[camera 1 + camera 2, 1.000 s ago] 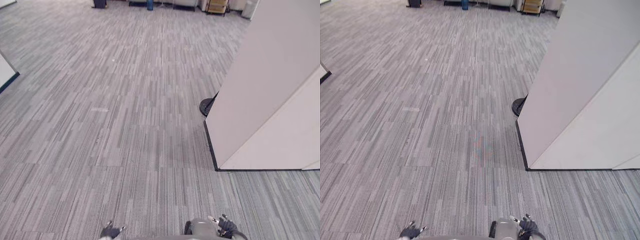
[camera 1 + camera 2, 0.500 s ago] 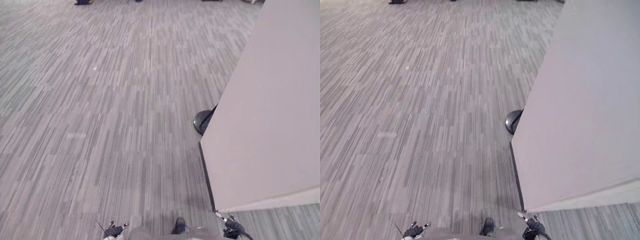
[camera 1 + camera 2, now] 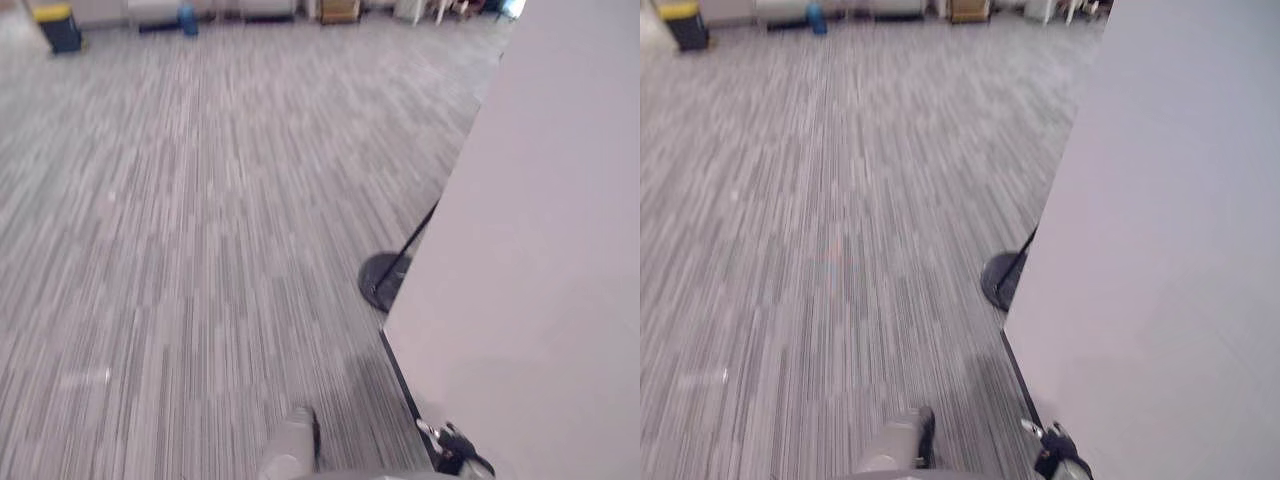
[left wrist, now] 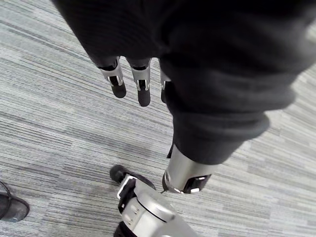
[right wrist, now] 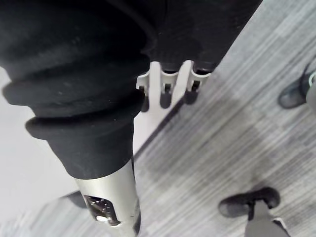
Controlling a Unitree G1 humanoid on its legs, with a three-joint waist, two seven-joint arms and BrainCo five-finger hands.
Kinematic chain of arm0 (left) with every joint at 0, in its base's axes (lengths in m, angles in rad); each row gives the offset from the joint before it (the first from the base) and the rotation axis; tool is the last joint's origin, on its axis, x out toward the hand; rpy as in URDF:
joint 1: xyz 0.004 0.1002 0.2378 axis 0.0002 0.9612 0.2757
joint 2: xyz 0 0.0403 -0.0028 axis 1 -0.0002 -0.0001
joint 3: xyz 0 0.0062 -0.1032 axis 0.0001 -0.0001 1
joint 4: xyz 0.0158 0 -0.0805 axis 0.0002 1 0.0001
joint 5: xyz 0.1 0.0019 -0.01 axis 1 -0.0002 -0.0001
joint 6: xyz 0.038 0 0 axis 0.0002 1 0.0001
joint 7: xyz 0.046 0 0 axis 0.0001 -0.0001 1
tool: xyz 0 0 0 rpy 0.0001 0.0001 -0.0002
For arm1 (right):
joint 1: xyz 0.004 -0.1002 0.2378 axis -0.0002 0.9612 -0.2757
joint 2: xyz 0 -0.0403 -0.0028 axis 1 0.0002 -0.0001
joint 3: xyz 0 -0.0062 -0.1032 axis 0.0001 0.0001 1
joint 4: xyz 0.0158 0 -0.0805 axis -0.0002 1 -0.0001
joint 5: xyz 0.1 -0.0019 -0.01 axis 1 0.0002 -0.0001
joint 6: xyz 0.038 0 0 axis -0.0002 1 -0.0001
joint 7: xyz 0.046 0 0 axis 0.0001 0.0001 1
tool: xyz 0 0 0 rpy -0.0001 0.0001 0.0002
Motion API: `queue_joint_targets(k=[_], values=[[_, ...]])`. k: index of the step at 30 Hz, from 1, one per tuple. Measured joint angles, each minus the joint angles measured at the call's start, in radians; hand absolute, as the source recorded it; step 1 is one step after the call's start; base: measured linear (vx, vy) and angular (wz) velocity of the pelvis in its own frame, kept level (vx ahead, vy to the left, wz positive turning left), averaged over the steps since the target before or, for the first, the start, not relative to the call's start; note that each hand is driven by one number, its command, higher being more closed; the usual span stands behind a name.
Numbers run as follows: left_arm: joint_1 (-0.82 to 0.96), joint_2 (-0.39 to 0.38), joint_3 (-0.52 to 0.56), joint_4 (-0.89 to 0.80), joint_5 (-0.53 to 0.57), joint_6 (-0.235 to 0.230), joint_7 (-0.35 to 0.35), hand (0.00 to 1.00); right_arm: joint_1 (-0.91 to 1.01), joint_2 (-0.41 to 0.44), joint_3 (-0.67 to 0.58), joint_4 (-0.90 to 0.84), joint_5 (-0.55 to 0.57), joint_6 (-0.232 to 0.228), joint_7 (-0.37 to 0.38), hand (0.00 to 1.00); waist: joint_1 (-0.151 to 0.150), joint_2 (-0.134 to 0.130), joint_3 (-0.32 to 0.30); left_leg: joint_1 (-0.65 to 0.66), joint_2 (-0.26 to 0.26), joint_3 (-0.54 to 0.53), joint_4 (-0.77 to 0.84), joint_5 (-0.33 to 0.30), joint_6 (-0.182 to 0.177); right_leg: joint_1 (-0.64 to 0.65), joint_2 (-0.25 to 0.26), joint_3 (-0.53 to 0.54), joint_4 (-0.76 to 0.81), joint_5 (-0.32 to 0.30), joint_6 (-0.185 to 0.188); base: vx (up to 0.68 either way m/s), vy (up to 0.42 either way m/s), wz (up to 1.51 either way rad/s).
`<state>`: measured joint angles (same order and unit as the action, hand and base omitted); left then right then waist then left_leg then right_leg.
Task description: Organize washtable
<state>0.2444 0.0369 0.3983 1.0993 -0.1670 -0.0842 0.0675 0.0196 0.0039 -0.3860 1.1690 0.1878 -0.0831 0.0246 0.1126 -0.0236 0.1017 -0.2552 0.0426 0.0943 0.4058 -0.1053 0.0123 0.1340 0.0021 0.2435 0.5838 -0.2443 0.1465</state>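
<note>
My left hand (image 4: 118,81) hangs at my side over grey striped carpet (image 4: 54,123), fingers straight and relaxed, holding nothing. My right hand (image 5: 167,91) also hangs down with relaxed, straight fingers and nothing in them, close beside the foot of a white partition (image 5: 29,163). In the left eye view the right hand (image 3: 455,460) shows at the bottom edge, right by the partition's near corner.
A tall white partition (image 3: 540,250) fills the right side, with a black round base (image 3: 380,282) at its corner. Grey carpet (image 3: 200,200) stretches ahead and left. Far back stand a dark bin with a yellow top (image 3: 58,25), a blue object (image 3: 187,18) and some furniture.
The whole picture has shifted as the camera moved: the partition now looms closer and larger on the right, and the far end of the room shows again. Both hands still hang empty.
</note>
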Motion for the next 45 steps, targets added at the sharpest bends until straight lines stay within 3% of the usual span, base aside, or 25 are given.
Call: queue_joint_targets(k=[1,2,3,5,7,10,11,13,15,18,20,23,26,29,31,32,33,34,35,38,43,45], values=[[-0.005,0.020,-0.009,0.001,-0.001,0.002,0.000,0.00,-0.003,-0.002,-0.004,0.001,0.000,-0.004,0.000,0.00,-0.035,-0.008,0.015,0.062,-0.036,-0.008,-0.038,-0.016,0.025,-0.081,-0.016,-0.033,0.214,0.127,0.116,0.31,0.102,0.27],[-0.010,0.023,-0.018,0.000,-0.002,0.002,0.001,0.00,0.003,-0.003,-0.007,0.002,0.000,-0.006,-0.001,0.00,-0.047,-0.011,0.014,0.087,-0.046,-0.014,-0.055,-0.020,0.033,-0.107,-0.028,-0.056,0.278,0.168,0.120,0.38,0.123,0.33],[-0.028,0.033,-0.025,-0.002,-0.014,0.002,0.000,0.00,0.014,-0.008,-0.007,0.003,-0.002,-0.007,0.000,0.00,-0.042,-0.015,0.023,0.151,-0.058,-0.012,-0.094,-0.023,0.047,-0.160,-0.056,-0.109,0.388,0.159,0.097,0.38,0.121,0.13],[-0.042,0.040,-0.029,-0.011,-0.019,0.001,0.000,0.00,0.031,-0.012,-0.002,0.000,-0.002,-0.008,0.000,0.00,-0.044,-0.011,0.028,0.259,-0.062,-0.012,-0.180,-0.025,0.052,-0.221,-0.116,-0.240,0.417,0.088,-0.024,0.29,0.092,-0.01],[-0.068,0.045,-0.043,-0.011,-0.019,-0.001,-0.001,0.00,0.036,-0.012,0.002,-0.008,-0.004,-0.011,0.000,0.00,-0.049,-0.010,0.028,0.311,-0.058,-0.031,-0.229,-0.026,0.053,-0.253,-0.140,-0.318,0.287,0.032,-0.063,0.22,0.020,0.25],[-0.114,0.025,-0.044,-0.013,-0.019,-0.005,0.000,0.00,0.024,-0.016,0.004,-0.009,-0.006,-0.017,-0.001,0.00,-0.069,0.000,0.025,0.330,-0.027,-0.083,-0.260,-0.040,0.038,-0.256,-0.101,-0.317,-0.147,0.030,-0.057,0.31,-0.130,0.53],[-0.111,0.023,-0.043,-0.012,-0.017,-0.008,0.000,0.00,0.026,-0.014,0.005,-0.007,-0.014,-0.016,-0.002,0.00,-0.069,-0.005,0.025,0.326,-0.024,-0.094,-0.254,-0.048,0.013,-0.229,-0.085,-0.292,-0.333,0.101,-0.057,0.23,-0.129,0.26],[-0.109,0.024,-0.029,-0.006,-0.016,-0.006,0.003,0.00,0.023,-0.013,-0.002,-0.005,-0.019,-0.008,-0.002,0.00,-0.068,-0.022,0.022,0.344,-0.024,-0.121,-0.238,-0.079,-0.018,-0.198,-0.089,-0.273,-0.421,0.249,-0.069,0.31,-0.239,0.26],[-0.097,-0.013,-0.001,-0.008,-0.016,-0.011,0.000,0.00,0.026,-0.022,0.002,-0.006,-0.034,-0.006,-0.003,0.00,-0.068,0.017,0.005,0.352,0.001,-0.131,-0.250,-0.073,-0.030,-0.174,-0.066,-0.288,-0.447,0.240,-0.081,0.34,-0.242,0.29],[-0.093,-0.041,0.008,0.003,-0.015,-0.010,0.002,0.00,0.027,-0.053,0.014,-0.005,-0.040,0.015,0.005,0.00,-0.069,0.056,-0.016,0.359,0.028,-0.188,-0.303,-0.068,-0.046,-0.141,-0.040,-0.343,-0.505,0.229,-0.098,0.25,-0.174,0.44],[-0.092,-0.046,0.007,0.002,-0.015,-0.010,0.002,0.00,0.025,-0.061,0.032,0.002,-0.038,0.036,0.018,0.00,-0.065,0.056,-0.017,0.361,0.032,-0.210,-0.308,-0.060,-0.058,-0.125,-0.038,-0.369,-0.514,0.225,-0.104,0.16,-0.111,0.47],[-0.092,-0.039,0.007,0.002,-0.015,-0.009,0.006,0.00,0.028,-0.063,0.045,0.004,-0.032,0.014,0.002,0.00,-0.068,0.050,-0.018,0.366,0.031,-0.258,-0.306,-0.059,-0.059,-0.088,-0.042,-0.418,-0.519,0.220,-0.107,0.07,-0.039,0.57],[-0.094,-0.016,-0.006,-0.003,-0.016,-0.009,0.023,0.00,0.032,-0.040,0.044,0.022,-0.031,0.001,-0.002,0.00,-0.072,0.012,-0.030,0.330,0.013,-0.284,-0.304,-0.046,-0.076,-0.081,-0.067,-0.488,-0.520,0.195,-0.095,-0.03,-0.014,0.79],[-0.105,0.009,-0.025,-0.011,-0.016,-0.008,0.035,0.00,0.034,-0.027,0.006,0.042,-0.030,0.001,-0.004,0.00,-0.070,-0.029,-0.039,0.280,-0.013,-0.218,-0.313,0.015,-0.078,-0.079,-0.121,-0.581,-0.514,0.193,-0.095,-0.07,0.050,0.90],[-0.106,0.011,-0.023,-0.011,-0.016,-0.009,0.047,0.00,0.035,-0.028,-0.002,0.043,-0.032,0.002,-0.004,0.00,-0.071,-0.027,-0.038,0.280,-0.011,-0.179,-0.337,0.016,-0.070,-0.072,-0.137,-0.614,-0.510,0.190,-0.091,-0.10,0.059,0.76],[-0.106,0.011,-0.011,-0.010,-0.016,-0.010,0.047,0.00,0.035,-0.027,-0.003,0.040,-0.035,0.002,-0.004,0.00,-0.073,-0.029,-0.034,0.264,0.004,-0.095,-0.326,-0.004,-0.049,-0.066,-0.151,-0.638,-0.507,0.181,-0.080,-0.15,0.077,0.73],[-0.105,0.007,-0.003,-0.011,-0.016,-0.011,0.048,0.00,0.036,-0.032,-0.002,0.035,-0.042,0.003,-0.004,0.00,-0.074,-0.029,-0.030,0.238,0.028,-0.009,-0.290,-0.005,-0.051,-0.068,-0.167,-0.657,-0.489,0.176,-0.073,-0.15,0.083,0.70],[-0.105,0.005,-0.001,-0.011,-0.016,-0.011,0.049,0.00,0.035,-0.035,-0.001,0.032,-0.043,0.003,-0.005,0.00,-0.072,-0.025,-0.027,0.228,0.027,0.010,-0.272,-0.007,-0.055,-0.071,-0.180,-0.662,-0.475,0.167,-0.061,-0.17,0.168,0.37],[-0.086,-0.003,-0.002,-0.012,-0.015,-0.012,0.053,0.00,0.025,-0.032,0.004,0.030,-0.047,0.005,-0.003,0.00,-0.071,-0.008,-0.030,0.216,0.008,0.022,-0.257,-0.019,-0.054,-0.097,-0.210,-0.649,-0.426,0.154,-0.050,-0.11,0.172,0.09],[-0.062,0.008,0.002,-0.012,-0.020,-0.012,0.068,0.00,0.025,-0.028,0.003,0.025,-0.055,0.005,-0.005,0.00,-0.070,-0.029,-0.035,0.201,-0.008,0.032,-0.257,-0.020,-0.052,-0.127,-0.232,-0.634,-0.402,0.149,-0.039,-0.08,0.128,-0.01],[-0.061,0.011,-0.005,-0.011,-0.019,-0.012,0.068,0.00,0.039,-0.041,0.000,0.025,-0.064,0.005,-0.025,0.00,-0.072,-0.024,-0.037,0.223,-0.006,0.046,-0.187,-0.031,-0.043,-0.122,-0.231,-0.590,-0.394,0.158,-0.029,0.01,0.020,-0.20],[-0.066,-0.003,-0.019,-0.007,-0.003,-0.012,0.068,0.00,0.037,-0.053,-0.001,0.022,-0.064,0.004,-0.025,0.00,-0.070,0.002,-0.030,0.208,0.003,0.025,-0.092,-0.083,-0.050,-0.124,-0.226,-0.550,-0.377,0.158,-0.028,0.01,0.059,-0.61]])
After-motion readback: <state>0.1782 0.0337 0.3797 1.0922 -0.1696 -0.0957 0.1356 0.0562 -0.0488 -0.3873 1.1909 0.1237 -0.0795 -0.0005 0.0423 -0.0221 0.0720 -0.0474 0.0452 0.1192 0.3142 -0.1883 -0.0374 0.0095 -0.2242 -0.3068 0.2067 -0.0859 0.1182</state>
